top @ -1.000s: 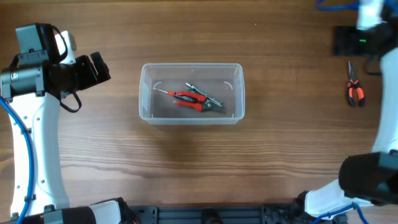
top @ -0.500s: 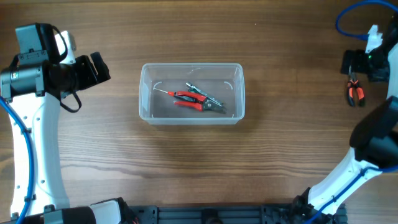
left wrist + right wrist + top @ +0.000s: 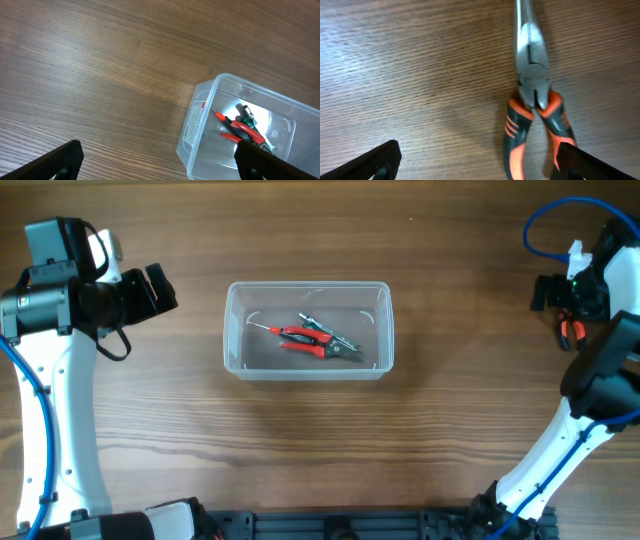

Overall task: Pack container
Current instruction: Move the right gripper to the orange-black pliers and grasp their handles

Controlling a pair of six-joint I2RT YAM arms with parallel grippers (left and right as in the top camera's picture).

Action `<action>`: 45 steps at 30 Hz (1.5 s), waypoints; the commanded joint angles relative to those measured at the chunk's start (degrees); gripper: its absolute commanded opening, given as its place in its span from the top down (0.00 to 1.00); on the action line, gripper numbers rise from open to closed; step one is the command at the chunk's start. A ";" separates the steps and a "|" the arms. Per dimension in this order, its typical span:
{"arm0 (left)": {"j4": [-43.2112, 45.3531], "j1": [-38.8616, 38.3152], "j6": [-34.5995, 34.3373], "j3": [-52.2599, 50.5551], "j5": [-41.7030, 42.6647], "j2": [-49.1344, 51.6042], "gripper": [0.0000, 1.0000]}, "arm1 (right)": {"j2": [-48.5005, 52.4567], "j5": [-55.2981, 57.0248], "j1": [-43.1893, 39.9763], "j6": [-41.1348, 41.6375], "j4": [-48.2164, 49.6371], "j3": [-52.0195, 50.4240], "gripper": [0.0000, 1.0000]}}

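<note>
Clear rectangular plastic container [image 3: 300, 286], rounded corners, rimmed, at centre of wood-grain table [image 3: 450, 430].
Holds red-handled tools [image 3: 305, 340] with grey metal jaws. Left gripper [image 3: 159, 152]: fingers spread wide, empty, beside the container. Right gripper [image 3: 477, 150]: fingers apart, empty, above long-nose pliers [image 3: 532, 100] with black-and-orange ribbed handles, lying well apart from the container.

Wood-grain table [image 3: 300, 440]: orange-and-black pliers [image 3: 535, 100] lie flat at far right, nose closed; red-handled tools [image 3: 312, 340] lie inside the container [image 3: 232, 330].
</note>
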 commanded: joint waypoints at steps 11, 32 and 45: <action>-0.02 -0.17 -0.81 0.11 1.09 0.33 0.00 | 5.92 -3.56 0.09 -0.57 1.36 -1.03 0.00; -0.04 -0.17 -1.01 0.11 2.16 0.33 0.00 | 6.10 -3.54 0.09 1.44 1.42 -1.03 0.71; -0.04 -0.17 -1.01 0.11 2.16 0.33 0.00 | 6.10 -3.56 0.09 2.40 1.42 -1.03 0.87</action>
